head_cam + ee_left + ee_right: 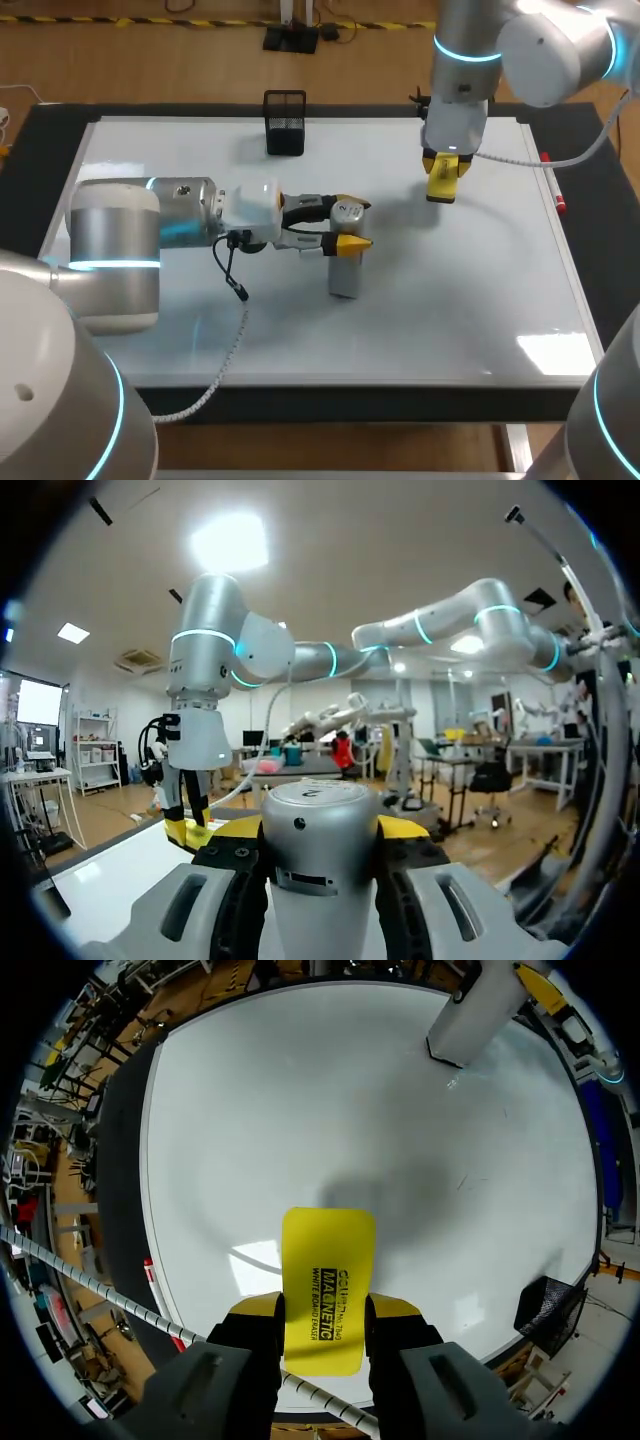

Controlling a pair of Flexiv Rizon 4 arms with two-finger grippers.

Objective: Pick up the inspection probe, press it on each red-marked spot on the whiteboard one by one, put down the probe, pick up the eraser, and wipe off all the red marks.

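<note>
The silver cylindrical probe (pixel 345 268) stands upright on the whiteboard (pixel 180 150) near its middle, and my left gripper (pixel 352 224) is shut on its upper part. In the left wrist view the probe (pixel 318 870) fills the gap between the yellow-tipped fingers of the left gripper (pixel 320 830). My right gripper (pixel 443 170) hangs over the board's far right part, shut on the yellow eraser (pixel 441 185). The eraser (pixel 328 1280) sticks out ahead of the right gripper (pixel 325 1308), with its shadow on the board beneath. I see no red marks on the white surface.
A black mesh pen holder (pixel 285 122) stands at the board's far edge, left of the right gripper. A red marker (pixel 556 196) lies along the board's right rim. A black cable (pixel 232 270) hangs from my left wrist onto the board.
</note>
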